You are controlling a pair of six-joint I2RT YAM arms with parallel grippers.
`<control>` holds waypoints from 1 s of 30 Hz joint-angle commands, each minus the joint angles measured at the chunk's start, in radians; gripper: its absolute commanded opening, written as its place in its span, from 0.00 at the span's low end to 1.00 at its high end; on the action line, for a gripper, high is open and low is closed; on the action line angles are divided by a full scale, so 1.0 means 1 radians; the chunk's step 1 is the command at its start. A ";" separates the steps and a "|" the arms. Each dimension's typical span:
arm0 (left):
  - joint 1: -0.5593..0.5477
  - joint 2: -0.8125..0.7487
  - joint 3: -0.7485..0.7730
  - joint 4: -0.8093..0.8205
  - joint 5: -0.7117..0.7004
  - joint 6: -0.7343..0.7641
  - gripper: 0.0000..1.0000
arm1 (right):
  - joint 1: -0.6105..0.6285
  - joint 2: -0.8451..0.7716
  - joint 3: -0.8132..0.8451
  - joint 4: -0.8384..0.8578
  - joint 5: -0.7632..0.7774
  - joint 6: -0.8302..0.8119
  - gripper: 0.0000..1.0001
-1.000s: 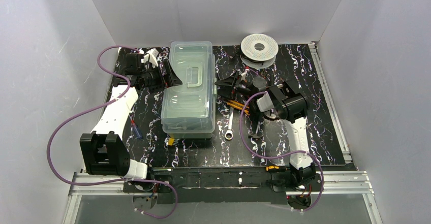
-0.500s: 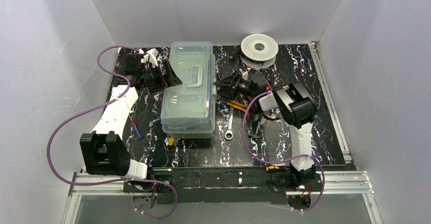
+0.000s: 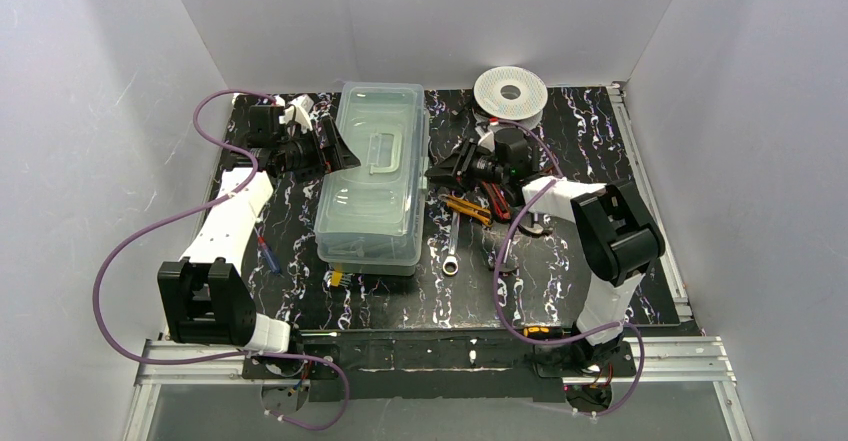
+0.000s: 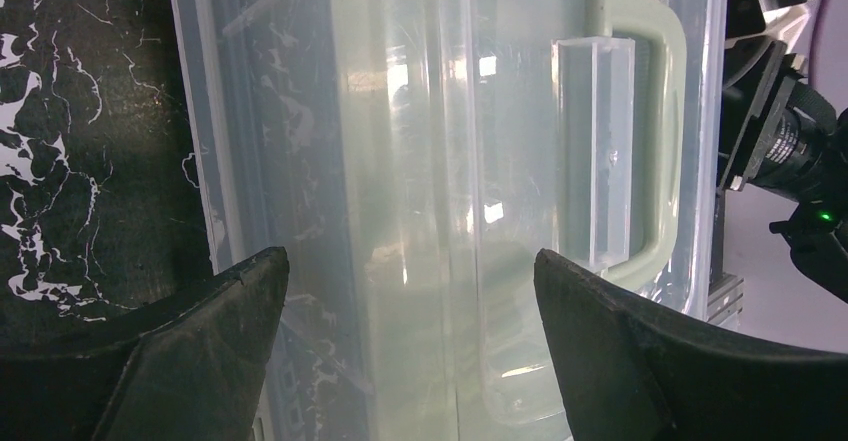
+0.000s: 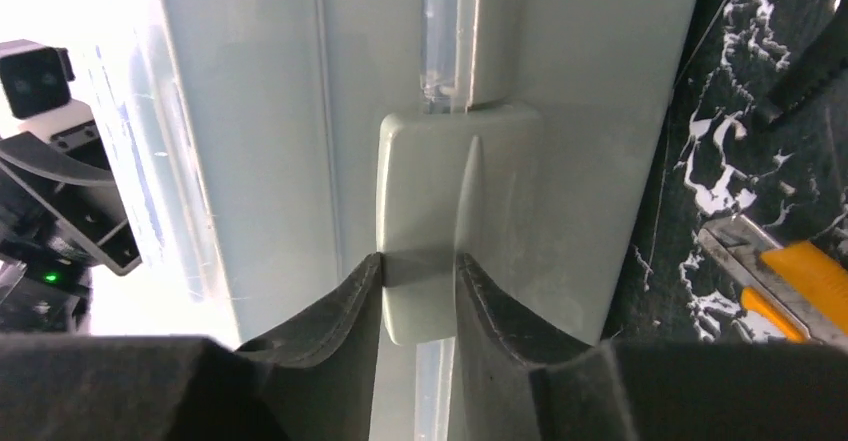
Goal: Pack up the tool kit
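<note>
The pale green toolbox (image 3: pixel 370 186) lies lengthwise mid-table, its translucent lid (image 4: pixel 400 141) down and its handle (image 4: pixel 660 141) on top. My left gripper (image 3: pixel 335 151) (image 4: pixel 410 291) stands open against the box's left side, jaws wide over the lid. My right gripper (image 3: pixel 440 169) (image 5: pixel 418 266) is at the box's right side, its fingertips pinching the left half of the green latch (image 5: pixel 455 181). A wrench (image 3: pixel 452 246) and a yellow knife (image 3: pixel 468 208) (image 5: pixel 790 281) lie on the table right of the box. A blue screwdriver (image 3: pixel 268 256) lies to its left.
A round white spool (image 3: pixel 510 91) stands at the back right. Red-handled tools (image 3: pixel 497 201) lie under the right arm. A small yellow item (image 3: pixel 335 278) pokes out at the box's near end. Purple cables loop beside both arms. White walls enclose the black mat.
The right arm swung its elbow out to the right and pushed its gripper to the box's side. Its jaws narrowed onto the latch. The left arm has not moved.
</note>
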 commanded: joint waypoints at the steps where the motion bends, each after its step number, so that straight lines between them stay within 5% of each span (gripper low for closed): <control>1: -0.042 0.020 -0.043 -0.082 0.066 0.016 0.89 | 0.044 -0.038 -0.001 0.031 -0.037 -0.013 0.58; 3: -0.043 0.020 -0.044 -0.085 0.058 0.017 0.90 | 0.029 -0.016 -0.043 0.163 -0.066 0.046 0.75; 7: -0.040 0.041 -0.057 -0.074 0.080 -0.011 0.90 | 0.015 0.116 -0.033 0.505 -0.183 0.230 0.81; 11: -0.029 0.082 -0.073 -0.048 0.143 -0.047 0.76 | 0.018 0.245 0.014 0.781 -0.216 0.413 0.84; 16: 0.013 0.093 -0.125 -0.022 0.213 -0.078 0.54 | 0.018 0.288 0.039 0.805 -0.223 0.432 0.86; 23: 0.043 0.073 -0.171 -0.049 0.220 -0.055 0.43 | 0.051 0.298 0.081 0.842 -0.250 0.483 0.87; 25: 0.048 0.076 -0.182 -0.048 0.220 -0.057 0.41 | 0.060 0.299 0.082 0.852 -0.245 0.506 0.78; 30: 0.051 0.086 -0.193 -0.042 0.226 -0.056 0.39 | 0.066 0.293 0.093 0.842 -0.238 0.546 0.34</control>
